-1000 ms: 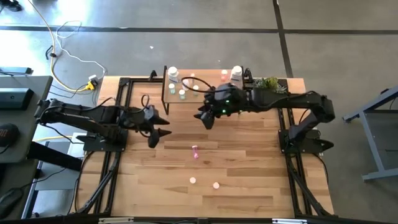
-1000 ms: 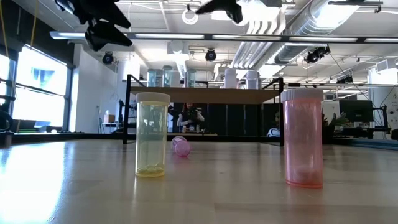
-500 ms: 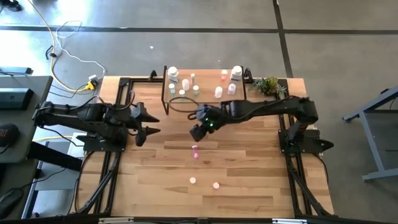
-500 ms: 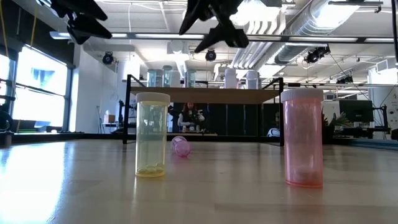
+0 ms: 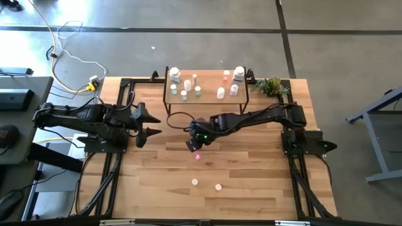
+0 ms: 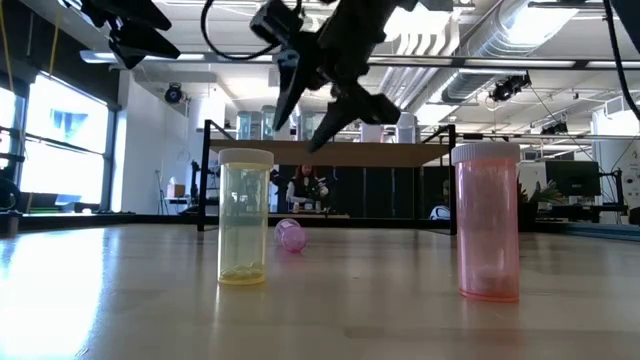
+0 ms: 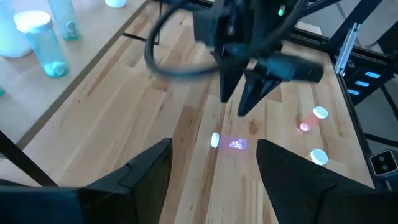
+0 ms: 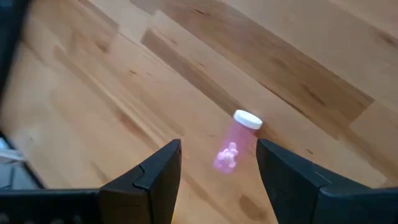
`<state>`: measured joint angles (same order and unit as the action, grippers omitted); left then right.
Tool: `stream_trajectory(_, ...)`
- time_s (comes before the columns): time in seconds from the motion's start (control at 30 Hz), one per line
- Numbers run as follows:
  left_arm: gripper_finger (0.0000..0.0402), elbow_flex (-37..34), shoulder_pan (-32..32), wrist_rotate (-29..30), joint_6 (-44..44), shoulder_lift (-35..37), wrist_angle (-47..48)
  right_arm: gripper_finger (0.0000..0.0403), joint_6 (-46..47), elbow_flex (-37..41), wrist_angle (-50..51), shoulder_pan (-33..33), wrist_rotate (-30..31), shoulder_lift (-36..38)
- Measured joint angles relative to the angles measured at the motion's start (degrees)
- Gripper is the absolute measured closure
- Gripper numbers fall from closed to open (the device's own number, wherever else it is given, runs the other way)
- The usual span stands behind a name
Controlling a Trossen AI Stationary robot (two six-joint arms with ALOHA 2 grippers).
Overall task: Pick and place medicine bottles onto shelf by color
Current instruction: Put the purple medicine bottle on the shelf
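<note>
Table: a big light-wood tabletop (image 5: pixel 251 169) with black rails down both sides, set on a grey concrete floor.
Room: the low view looks into a bright open workshop, white ducts overhead, tall windows at one side, and a person (image 6: pixel 305 188) seated far back behind the shelf legs.
Shelf: the low wooden shelf (image 5: pixel 207 100) stands at the far edge of the table on thin black legs, and it is carrying bottles right now.
On the shelf: a wide white jar (image 5: pixel 175 74) at one end, another white jar (image 5: pixel 239 73) at the other, with small green bottles (image 5: pixel 184 95) and pink and white ones between them.
Plant: a green sprig (image 5: pixel 272 85) sits just beside the shelf's right end.
Pink bottle lying down: a white-capped pink bottle (image 8: pixel 235 142) lies on its side mid-table, something pale showing inside it.
Yellow bottle: upright near the front edge (image 6: pixel 245 216), a little residue at the bottom.
Pink bottle upright: near it, also standing (image 6: pixel 487 222), something pale at the bottom.
Right gripper: there it is (image 5: pixel 193 143), reaching across to mid-table and poised right above the lying pink bottle, fingers half open, gripping nothing.
Left gripper: parked just inside the left rail (image 5: pixel 148 124), well apart from the bottles, fingers spread and empty.
</note>
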<state>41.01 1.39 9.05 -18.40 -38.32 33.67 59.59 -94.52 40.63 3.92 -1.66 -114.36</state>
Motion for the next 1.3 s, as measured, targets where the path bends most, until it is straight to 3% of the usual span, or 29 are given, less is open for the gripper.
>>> stream_trajectory(0.57,0.0177,0.02,0.02,0.08,-0.01,-0.03,0.02,0.0203,3.48,0.0,-4.09,0.0,-2.49,-10.92)
stream_trajectory(0.93,0.0177,0.02,0.02,0.12,0.0,-0.03,0.08,0.0204,3.63,0.0,-4.6,-0.67,-2.92,-12.43)
stream_trajectory(1.3,0.0177,0.02,0.02,0.11,0.13,-0.03,1.35,0.0279,4.64,0.09,-3.54,-1.16,-3.38,-12.43)
